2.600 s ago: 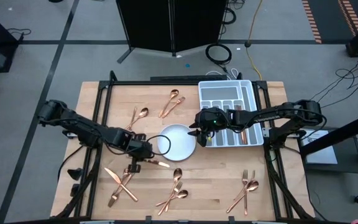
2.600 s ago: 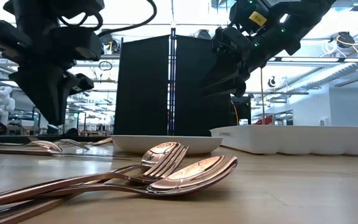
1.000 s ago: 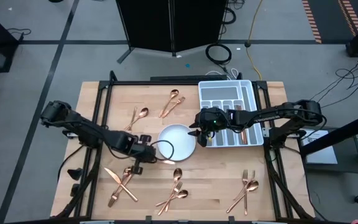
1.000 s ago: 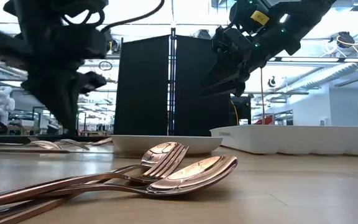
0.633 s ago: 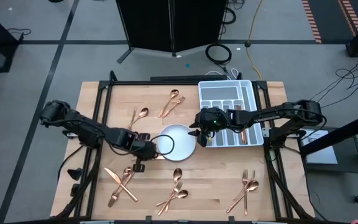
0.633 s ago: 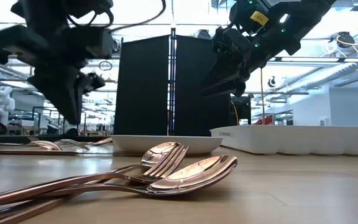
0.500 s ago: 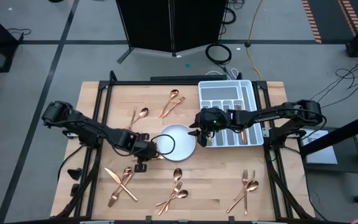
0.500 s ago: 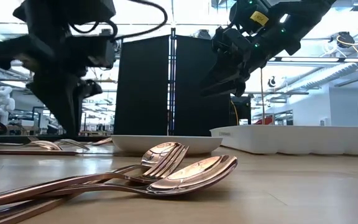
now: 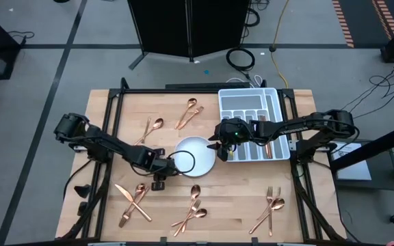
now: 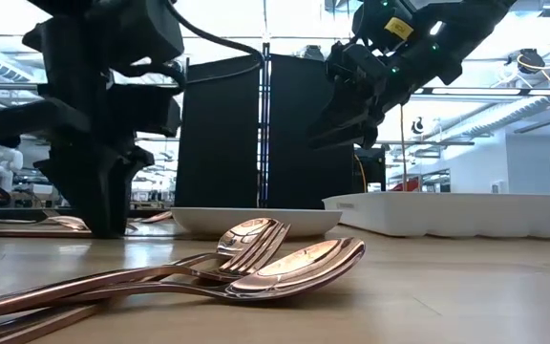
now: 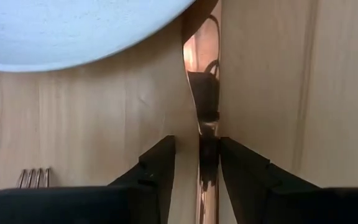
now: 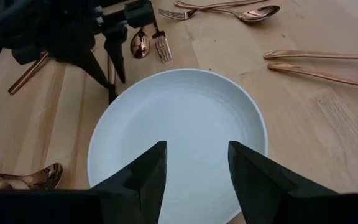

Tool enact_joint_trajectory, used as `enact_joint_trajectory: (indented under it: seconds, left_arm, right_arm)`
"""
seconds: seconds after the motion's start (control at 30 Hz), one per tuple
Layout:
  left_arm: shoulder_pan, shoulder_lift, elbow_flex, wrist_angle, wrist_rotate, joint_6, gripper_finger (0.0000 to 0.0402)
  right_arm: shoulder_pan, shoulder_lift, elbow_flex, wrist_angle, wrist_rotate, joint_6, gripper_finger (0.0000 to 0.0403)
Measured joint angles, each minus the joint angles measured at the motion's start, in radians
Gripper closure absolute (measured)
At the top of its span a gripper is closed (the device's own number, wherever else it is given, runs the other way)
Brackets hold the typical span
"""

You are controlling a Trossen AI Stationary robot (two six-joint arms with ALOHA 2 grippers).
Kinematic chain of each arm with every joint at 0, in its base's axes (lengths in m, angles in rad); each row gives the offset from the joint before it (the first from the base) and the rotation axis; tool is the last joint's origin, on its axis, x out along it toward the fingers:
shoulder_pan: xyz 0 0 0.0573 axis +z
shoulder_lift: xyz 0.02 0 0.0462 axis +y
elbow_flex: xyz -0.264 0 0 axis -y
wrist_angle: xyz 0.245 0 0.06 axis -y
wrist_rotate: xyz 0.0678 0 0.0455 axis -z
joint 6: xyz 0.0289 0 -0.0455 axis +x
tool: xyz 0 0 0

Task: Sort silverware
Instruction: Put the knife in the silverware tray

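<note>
White plate [image 9: 195,154] beside divided tray [image 9: 253,124], on table [image 9: 115,123].

place: robotics lab; evidence: white humanoid robot [image 10: 3,153], exposed ceiling ducts [image 10: 485,115]

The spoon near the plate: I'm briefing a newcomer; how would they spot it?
In the high view, start at the round white plate mid-table. Up and left of it lies the spoon. It lies with another thin utensil beside it.

L tool [image 11: 209,163] fingers open astride copper utensil [image 11: 202,74], white plate [image 11: 73,31] beyond.
</note>
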Motion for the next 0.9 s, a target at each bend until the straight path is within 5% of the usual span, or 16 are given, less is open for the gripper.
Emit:
enact_joint_trajectory:
  seconds: [0.17,0.4,0.9]
  left_arm:
    - [-0.020,0.025,0.002,-0.003,0.003,0.002,0.0290]
    - [-0.066,0.035,0.001,-0.001,-0.025,0.066,0.0388]
    - [-0.066,-0.117,-0.006,-0.010,-0.081,0.219,0.0401]
  right_arm:
    - [0.000,0.000,0.000,0.000,0.000,-0.004,0.0241]
    - [0.000,0.000,0.000,0.001,0.000,-0.004,0.0241]
    - [0.000,0.000,0.000,0.001,0.000,-0.003,0.0241]
